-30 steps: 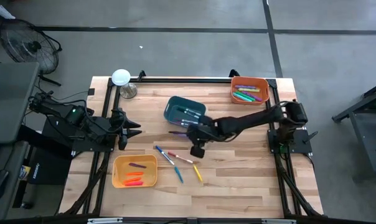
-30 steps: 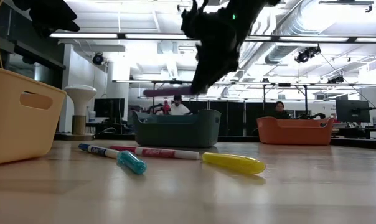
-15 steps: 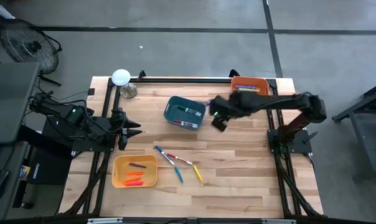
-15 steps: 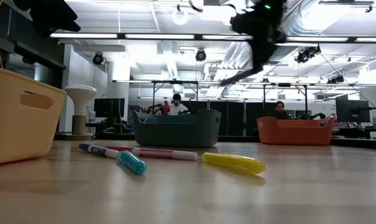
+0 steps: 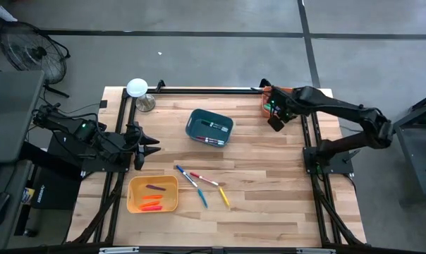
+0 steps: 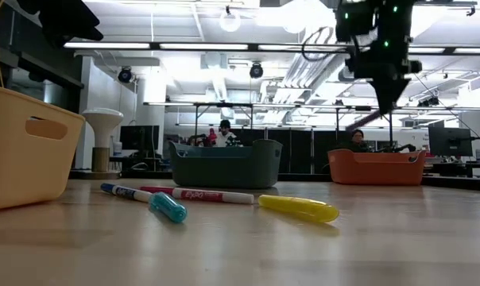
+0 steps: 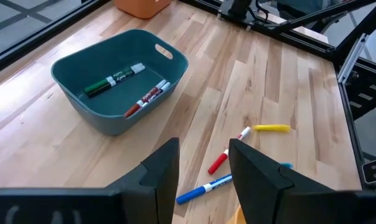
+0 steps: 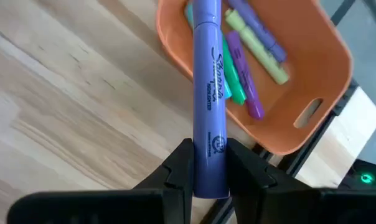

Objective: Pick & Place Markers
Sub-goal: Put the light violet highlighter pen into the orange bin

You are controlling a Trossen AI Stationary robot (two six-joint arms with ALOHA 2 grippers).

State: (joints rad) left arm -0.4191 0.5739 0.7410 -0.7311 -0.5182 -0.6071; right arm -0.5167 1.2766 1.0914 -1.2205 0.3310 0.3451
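Right hand (image 8: 203,163): raised above the orange bin (image 8: 312,59) at the counter's (image 5: 269,204) far right corner, pinching a purple marker (image 8: 206,93).
Purple marker: long axis runs straight out from the fingers, far end over the bin's rim.
Orange bin: holds green and purple markers, lying roughly parallel.
Left hand (image 7: 203,163): waiting at the counter's left edge, fingers spread, holding nothing.
Open counter: four loose markers (image 5: 202,185) lie mid-counter.
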